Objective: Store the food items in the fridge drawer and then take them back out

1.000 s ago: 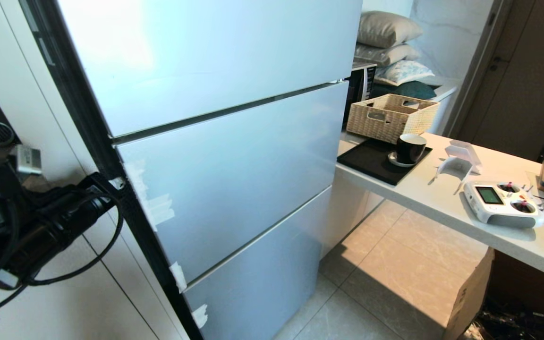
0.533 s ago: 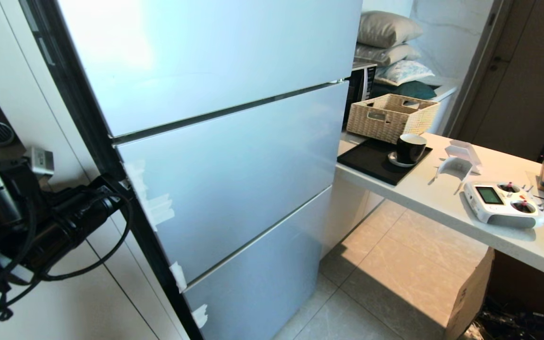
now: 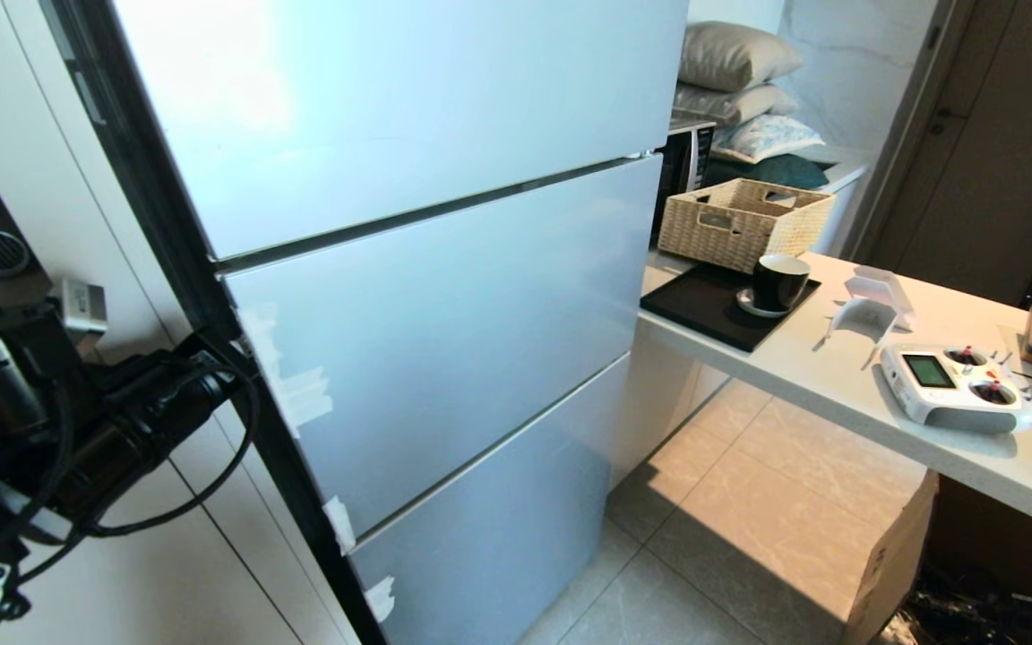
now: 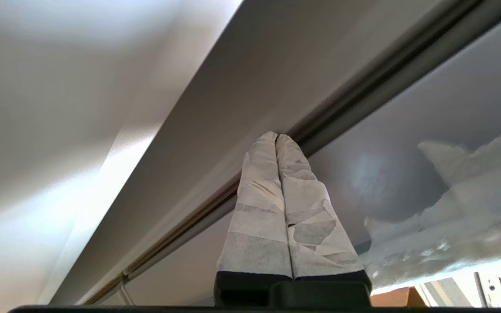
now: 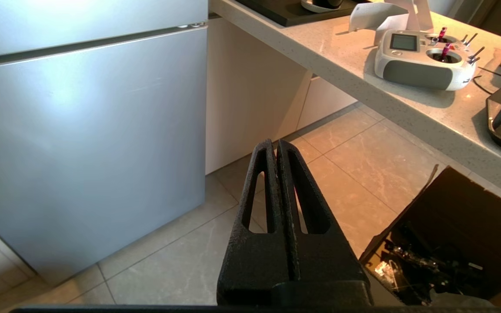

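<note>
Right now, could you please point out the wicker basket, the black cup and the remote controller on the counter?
wicker basket (image 3: pixel 731 235), head view, on its woven front wall.
black cup (image 3: pixel 778 281), head view, on its dark side.
remote controller (image 5: pixel 415 74), right wrist view, on its grey front face.

The drawer and food are hidden behind the shut fridge doors (image 3: pixel 426 296). The left arm (image 3: pixel 104 430) is cut off by the head view's edge, its pincer tips unseen there.

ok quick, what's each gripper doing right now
left gripper: shut, empty, tips at the fridge door edge
right gripper: shut, empty, over the floor
</note>
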Controlling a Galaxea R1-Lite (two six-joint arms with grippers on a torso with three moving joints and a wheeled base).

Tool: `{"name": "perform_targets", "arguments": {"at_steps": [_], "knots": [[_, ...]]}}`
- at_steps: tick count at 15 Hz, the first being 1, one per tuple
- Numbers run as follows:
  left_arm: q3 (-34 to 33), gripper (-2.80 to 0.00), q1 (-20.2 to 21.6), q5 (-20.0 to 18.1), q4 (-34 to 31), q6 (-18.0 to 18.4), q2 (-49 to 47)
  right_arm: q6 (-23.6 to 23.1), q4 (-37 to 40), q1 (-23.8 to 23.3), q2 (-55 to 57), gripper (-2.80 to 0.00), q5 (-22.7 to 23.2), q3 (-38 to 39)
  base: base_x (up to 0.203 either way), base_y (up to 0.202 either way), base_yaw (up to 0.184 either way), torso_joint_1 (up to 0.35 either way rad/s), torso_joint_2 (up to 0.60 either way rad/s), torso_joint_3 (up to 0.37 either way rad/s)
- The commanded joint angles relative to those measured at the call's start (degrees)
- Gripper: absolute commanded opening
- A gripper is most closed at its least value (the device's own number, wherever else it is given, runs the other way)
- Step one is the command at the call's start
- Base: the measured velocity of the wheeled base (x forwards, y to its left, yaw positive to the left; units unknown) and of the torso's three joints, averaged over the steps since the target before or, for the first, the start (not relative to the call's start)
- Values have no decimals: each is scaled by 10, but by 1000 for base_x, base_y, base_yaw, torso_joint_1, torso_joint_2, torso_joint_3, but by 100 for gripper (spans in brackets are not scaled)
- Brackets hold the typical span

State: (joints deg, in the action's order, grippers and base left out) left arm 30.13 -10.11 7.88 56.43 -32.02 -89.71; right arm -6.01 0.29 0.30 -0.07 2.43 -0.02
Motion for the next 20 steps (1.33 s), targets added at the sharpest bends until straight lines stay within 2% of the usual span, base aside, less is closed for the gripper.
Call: {"name": "perform_targets", "arguments": {"at_steps": [1, 11, 16, 19, 20], "knots": [[-9, -280, -11, -3, 2, -2, 8, -1, 0, 0, 1, -280, 0, 0, 0, 0, 0, 0, 0, 0], [-62, -280, -15, -11, 2, -2, 61, -1, 0, 0, 1, -280, 0, 0, 0, 0, 0, 0, 0, 0], [-78, -280, -18, -26, 1, -1, 79, -1, 0, 0, 1, -280, 0, 0, 0, 0, 0, 0, 0, 0], [-81, -280, -15, -10, 1, 1, 85, -1, 0, 0, 1, -280, 1, 0, 0, 0, 0, 0, 0, 0], [-79, -280, -7, 14, 1, 3, 94, -1, 0, 0, 1, -280, 0, 0, 0, 0, 0, 0, 0, 0]]}}
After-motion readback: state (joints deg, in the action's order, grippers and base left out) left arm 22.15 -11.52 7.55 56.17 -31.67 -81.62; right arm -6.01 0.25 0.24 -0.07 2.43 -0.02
